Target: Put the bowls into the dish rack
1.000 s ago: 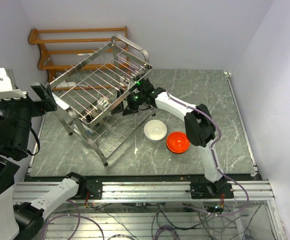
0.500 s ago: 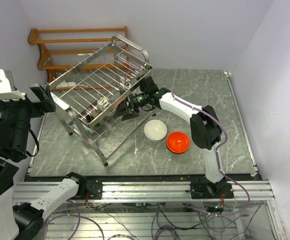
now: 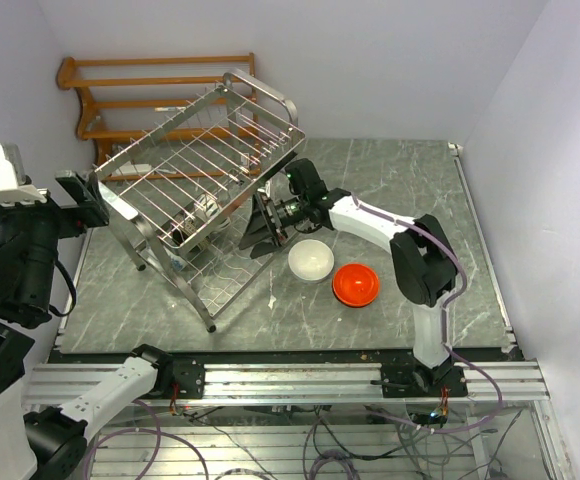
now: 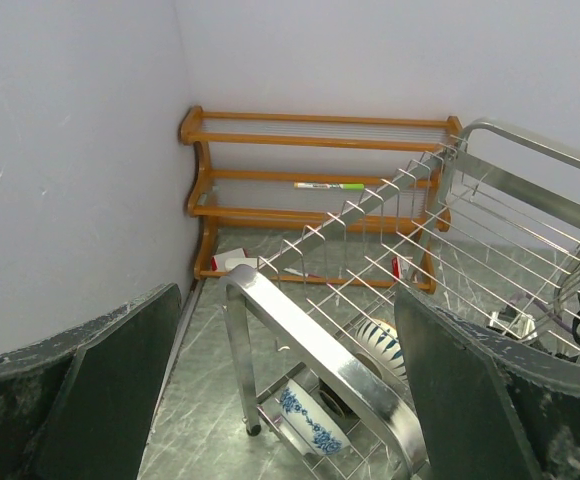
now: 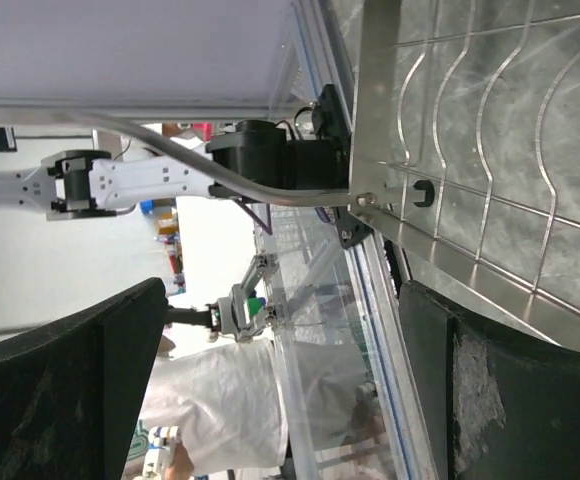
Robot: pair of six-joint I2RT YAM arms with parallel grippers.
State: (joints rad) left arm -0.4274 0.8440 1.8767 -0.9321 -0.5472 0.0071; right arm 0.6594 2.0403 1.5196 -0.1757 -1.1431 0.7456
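Partly, dish rack (image 4: 315,335) wires hide blue-and-white bowl (image 4: 305,425); left gripper (image 4: 285,300), right gripper (image 5: 280,290) gape empty.

Top cam overhead; wrist cams near dish rack (image 3: 202,163).

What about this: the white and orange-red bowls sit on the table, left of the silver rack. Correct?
Wrong side. The top external view shows the white bowl and orange-red bowl on the table right of the silver rack.
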